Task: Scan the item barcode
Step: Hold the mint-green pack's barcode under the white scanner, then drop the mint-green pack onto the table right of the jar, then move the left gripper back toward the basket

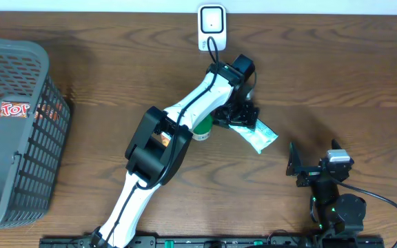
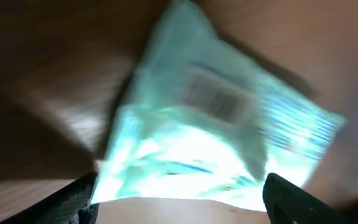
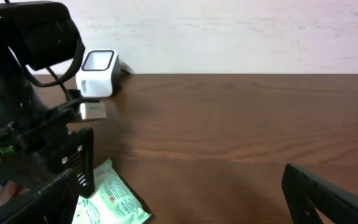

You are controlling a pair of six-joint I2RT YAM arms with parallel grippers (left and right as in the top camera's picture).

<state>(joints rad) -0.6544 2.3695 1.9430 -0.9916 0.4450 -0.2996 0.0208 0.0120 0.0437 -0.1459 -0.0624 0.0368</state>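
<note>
Grey plastic basket (image 1: 41, 153) sits far left, apart from the work. Mid-table, near the white scanner (image 1: 211, 26), the left gripper (image 2: 180, 198) hangs spread over the green-white packet (image 1: 262, 136), which lies flat, barcode (image 2: 215, 99) up, unpinched. Soft, light, slick film: likely best pinched at a sealed edge. Rightmost, the right gripper (image 3: 191, 196) stands open, empty

Wooden table (image 1: 364, 83): grey mesh basket (image 1: 47, 141) at the left edge, white scanner (image 1: 211, 24) mid far edge. Left gripper (image 1: 238, 117) sits over one end of a pale green packet (image 1: 262, 136) near centre. Right gripper (image 1: 295, 167) towards the near right corner, jaws apart, well apart from the packet.
</note>
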